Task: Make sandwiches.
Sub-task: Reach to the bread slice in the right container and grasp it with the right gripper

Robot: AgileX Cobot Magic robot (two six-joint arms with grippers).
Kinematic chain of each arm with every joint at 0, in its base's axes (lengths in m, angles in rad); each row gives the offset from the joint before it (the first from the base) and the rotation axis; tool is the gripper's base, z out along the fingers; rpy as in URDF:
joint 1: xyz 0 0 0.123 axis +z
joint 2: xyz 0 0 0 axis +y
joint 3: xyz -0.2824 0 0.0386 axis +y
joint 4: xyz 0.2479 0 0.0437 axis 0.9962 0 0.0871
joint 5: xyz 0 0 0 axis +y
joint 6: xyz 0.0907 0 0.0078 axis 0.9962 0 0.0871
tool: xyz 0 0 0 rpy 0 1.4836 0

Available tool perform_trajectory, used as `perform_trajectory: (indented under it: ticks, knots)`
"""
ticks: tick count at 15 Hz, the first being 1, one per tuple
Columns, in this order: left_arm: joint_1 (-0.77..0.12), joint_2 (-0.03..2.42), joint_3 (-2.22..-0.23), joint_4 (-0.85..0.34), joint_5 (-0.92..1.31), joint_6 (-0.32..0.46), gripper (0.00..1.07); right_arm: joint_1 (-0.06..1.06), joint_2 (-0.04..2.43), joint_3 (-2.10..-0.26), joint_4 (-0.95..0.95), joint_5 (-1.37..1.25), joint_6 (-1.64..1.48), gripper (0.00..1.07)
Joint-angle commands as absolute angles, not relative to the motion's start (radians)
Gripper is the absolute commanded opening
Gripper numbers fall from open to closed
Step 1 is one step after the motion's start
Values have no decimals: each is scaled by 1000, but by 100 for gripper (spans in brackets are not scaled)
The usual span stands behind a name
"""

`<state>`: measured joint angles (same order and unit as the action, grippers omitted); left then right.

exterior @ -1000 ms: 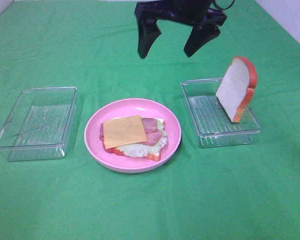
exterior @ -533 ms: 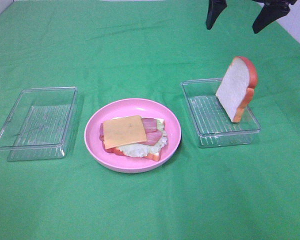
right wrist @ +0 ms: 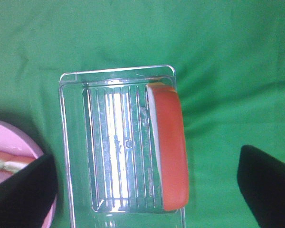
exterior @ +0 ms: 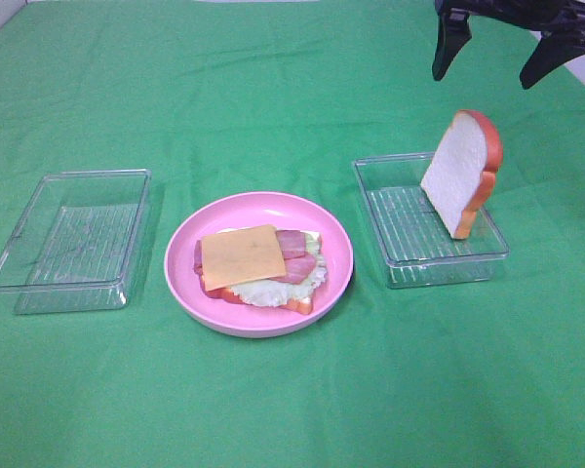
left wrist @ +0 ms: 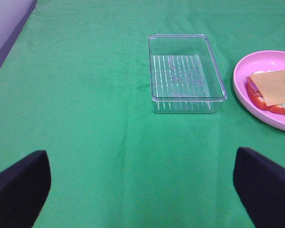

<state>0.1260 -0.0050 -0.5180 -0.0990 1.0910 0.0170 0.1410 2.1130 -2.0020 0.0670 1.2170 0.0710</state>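
Exterior high view: the black right gripper [exterior: 505, 54], fingers spread wide, is hovering over the white orange-crusted bread slice [exterior: 461, 173] leaning upright in the right-hand clear plastic tray [exterior: 398, 261], risking toppling it.

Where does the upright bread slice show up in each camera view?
Exterior high: bread slice stands tilted in the right clear tray, right of the pink plate.
Left wrist: not in it; only the other tray and the plate show.
Right wrist: seen from above, crust edge up, along one side of the tray.
Shared landmark: the plate, in all three views.
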Motion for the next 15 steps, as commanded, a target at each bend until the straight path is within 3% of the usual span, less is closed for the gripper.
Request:
perform_trajectory:
  ticks: [1, 15]
  knots:
    - [127, -24, -514, -110, 1076, 15, 98, 139, 2147, -2005, 68, 1332, 60, 99]
    - [127, -24, -514, -110, 1076, 15, 98, 139, 2242, -2004, 106, 1332, 60, 98]
